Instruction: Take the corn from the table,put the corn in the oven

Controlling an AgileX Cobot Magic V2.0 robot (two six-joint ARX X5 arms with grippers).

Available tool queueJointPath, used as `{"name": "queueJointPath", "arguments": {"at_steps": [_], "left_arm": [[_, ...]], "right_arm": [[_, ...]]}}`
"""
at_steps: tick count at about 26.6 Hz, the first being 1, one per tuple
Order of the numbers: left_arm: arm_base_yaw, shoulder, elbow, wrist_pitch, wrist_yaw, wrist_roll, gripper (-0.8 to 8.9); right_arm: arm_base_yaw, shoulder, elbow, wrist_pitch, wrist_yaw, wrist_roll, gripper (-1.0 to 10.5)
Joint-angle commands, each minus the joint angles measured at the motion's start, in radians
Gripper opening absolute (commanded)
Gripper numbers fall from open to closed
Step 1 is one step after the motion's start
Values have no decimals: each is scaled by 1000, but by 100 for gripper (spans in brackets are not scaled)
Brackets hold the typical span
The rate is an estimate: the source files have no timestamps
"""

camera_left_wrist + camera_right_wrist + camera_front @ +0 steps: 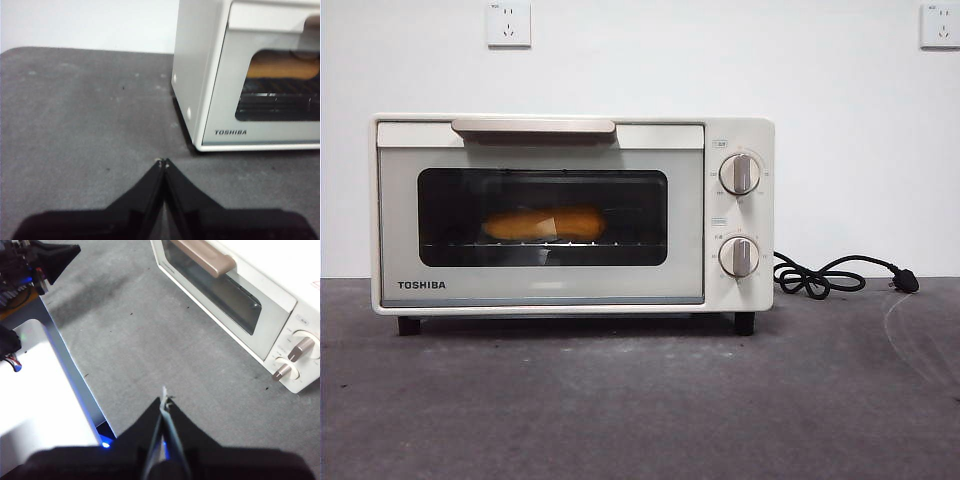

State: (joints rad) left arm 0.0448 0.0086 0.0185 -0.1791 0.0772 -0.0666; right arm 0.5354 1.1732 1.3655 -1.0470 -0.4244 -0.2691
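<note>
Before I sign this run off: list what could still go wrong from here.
1. The corn lies on the rack behind the closed door of the oven; a round cob might roll if the oven is bumped.
2. The cord lies loose on the table beside the oven, so an arm sweeping there could snag it.
3. The left gripper sits low near the oven's corner.

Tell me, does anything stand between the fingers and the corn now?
Yes. The corn lies on the rack inside the oven, behind its closed glass door. Both the left gripper and right gripper are outside, shut.

Oven on grey table
</note>
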Motion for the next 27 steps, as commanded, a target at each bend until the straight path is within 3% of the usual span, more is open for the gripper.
{"name": "queueJointPath", "arguments": {"at_steps": [1,11,27], "left_arm": [[2,-2,-8,5,-2,26,-4],[2,26,-8,14,8,12,-4],[2,90,-8,14,8,12,-3]], "right_arm": [[0,2,0,7,6,6,-12],[0,2,0,7,27,6,-12],[0,2,0,7,166,6,-12]]}}
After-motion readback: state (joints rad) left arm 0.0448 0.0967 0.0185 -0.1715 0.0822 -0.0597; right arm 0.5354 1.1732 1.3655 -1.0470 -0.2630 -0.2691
